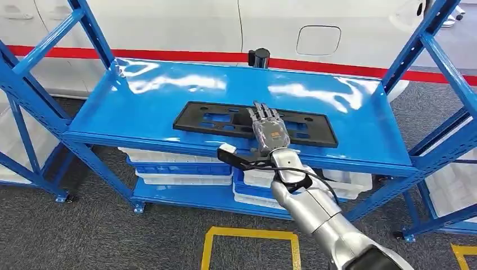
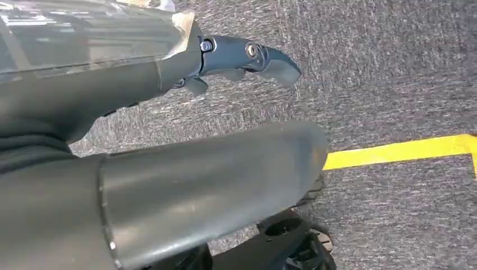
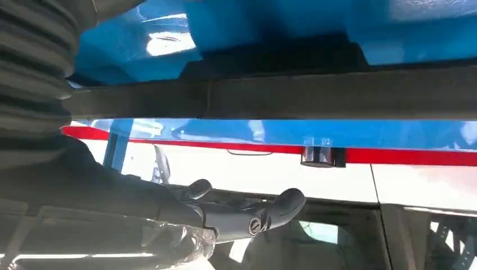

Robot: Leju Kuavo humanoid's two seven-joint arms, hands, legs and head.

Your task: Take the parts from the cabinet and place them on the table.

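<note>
A long black plastic frame part (image 1: 214, 118) lies flat on the top shelf of the blue cabinet (image 1: 146, 95), near its front edge. My right hand (image 1: 269, 128) reaches over the part's middle with its fingers stretched out flat above it and nothing gripped. In the right wrist view the part (image 3: 281, 98) is a dark bar, and the right hand's fingers (image 3: 270, 211) stand apart from it. My left hand (image 2: 169, 140) hangs over the grey carpet with its fingers (image 2: 247, 56) loosely extended and nothing in them.
A small black cylinder (image 1: 259, 57) stands at the shelf's back edge. White and blue bins (image 1: 174, 163) are stacked on the lower shelf. Blue uprights (image 1: 427, 39) frame both sides. A white car body (image 1: 169, 22) stands behind. Yellow tape (image 1: 250, 233) marks the floor.
</note>
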